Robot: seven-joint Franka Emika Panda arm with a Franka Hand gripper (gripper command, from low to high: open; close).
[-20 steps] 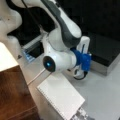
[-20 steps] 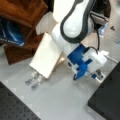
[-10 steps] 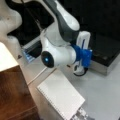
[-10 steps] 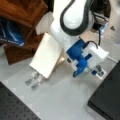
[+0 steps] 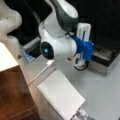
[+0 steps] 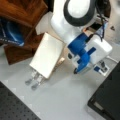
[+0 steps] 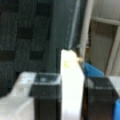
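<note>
wooden cabinet (image 5: 12, 92): it is standing at the left of a front view, and beside it the bare table (image 5: 105, 95) is running to the right.
white board (image 5: 61, 96): it is lying flat on the table, just right of the cabinet and nearer than the arm; in a front view small metal pieces (image 6: 33, 80) are sticking out from under its near end.
blue mount (image 5: 85, 48): it is sitting on the wrist of the arm, and in both front views it is hanging over the table, right of the board.
gripper (image 7: 72, 100): in the wrist view the two dark fingers (image 7: 46, 100) are standing close together and are pressing on a pale piece from both sides.
white block (image 7: 71, 75): it is standing upright between the fingers and rising above them. In the front views it is perhaps blending with the white hand, so I cannot pick it out there with certainty.
dark tray (image 5: 105, 56): it is resting at the right, apart from the gripper.
progress: as I judge it, the grasp is done, because the block is sitting firmly in the grip and the hand is hanging clear of the table. The block is not resting on any surface yet.
</note>
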